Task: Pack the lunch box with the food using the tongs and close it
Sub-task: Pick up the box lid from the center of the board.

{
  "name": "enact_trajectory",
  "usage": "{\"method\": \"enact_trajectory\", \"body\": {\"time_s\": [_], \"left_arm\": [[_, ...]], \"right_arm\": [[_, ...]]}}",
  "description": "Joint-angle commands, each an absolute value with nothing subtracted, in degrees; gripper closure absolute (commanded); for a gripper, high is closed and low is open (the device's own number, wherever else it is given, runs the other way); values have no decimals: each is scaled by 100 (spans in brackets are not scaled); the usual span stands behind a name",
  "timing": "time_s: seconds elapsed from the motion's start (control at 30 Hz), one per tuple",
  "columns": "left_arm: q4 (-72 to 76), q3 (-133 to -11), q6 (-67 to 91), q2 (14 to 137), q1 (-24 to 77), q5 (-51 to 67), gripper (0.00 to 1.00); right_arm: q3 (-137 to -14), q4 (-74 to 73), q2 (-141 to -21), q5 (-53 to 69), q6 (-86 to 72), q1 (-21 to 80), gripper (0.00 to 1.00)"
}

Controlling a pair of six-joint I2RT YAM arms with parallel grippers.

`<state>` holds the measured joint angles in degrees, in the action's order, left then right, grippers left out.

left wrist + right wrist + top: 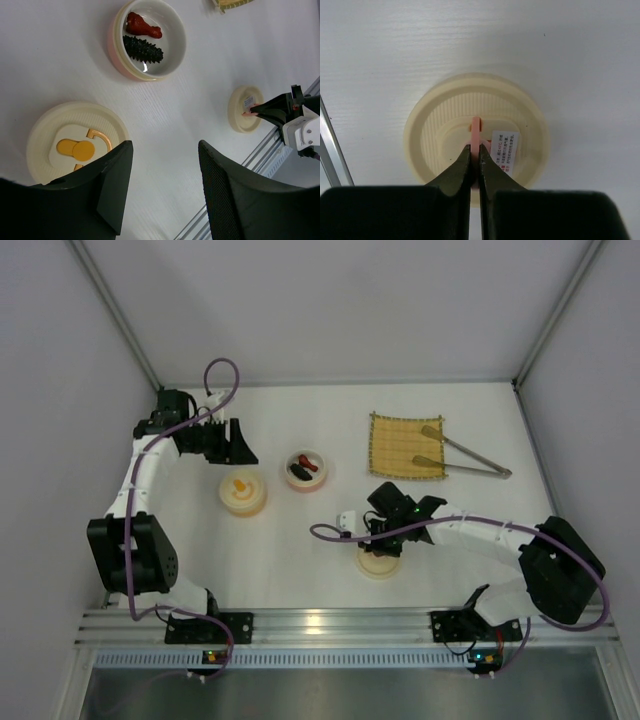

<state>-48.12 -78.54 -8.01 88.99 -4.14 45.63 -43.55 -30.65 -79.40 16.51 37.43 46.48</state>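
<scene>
The lunch box, a cream bowl with a pink wall, stands open mid-table. In it lies the food that shows: a red-brown piece and a black piece. Its cream lid lies flat near the front. My right gripper is shut on the lid's upright pink handle. The tongs lie partly on a bamboo mat at the back right. My left gripper hangs open and empty above the table.
A second cream container with an orange-marked lid stands left of the open bowl, just below my left gripper. The aluminium rail runs along the near edge. White walls close in the back and sides.
</scene>
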Motion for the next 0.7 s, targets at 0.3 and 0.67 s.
{"method": "enact_trajectory", "body": {"time_s": [0.3, 0.67], "left_arm": [[-4685, -7893, -844, 8604, -457, 4597, 40], [-4746, -7875, -905, 8596, -457, 4588, 40]], "right_arm": [[-4614, -2496, -8024, 950, 3138, 4746, 100], [-4535, -2434, -8358, 800, 3164, 4746, 90]]}}
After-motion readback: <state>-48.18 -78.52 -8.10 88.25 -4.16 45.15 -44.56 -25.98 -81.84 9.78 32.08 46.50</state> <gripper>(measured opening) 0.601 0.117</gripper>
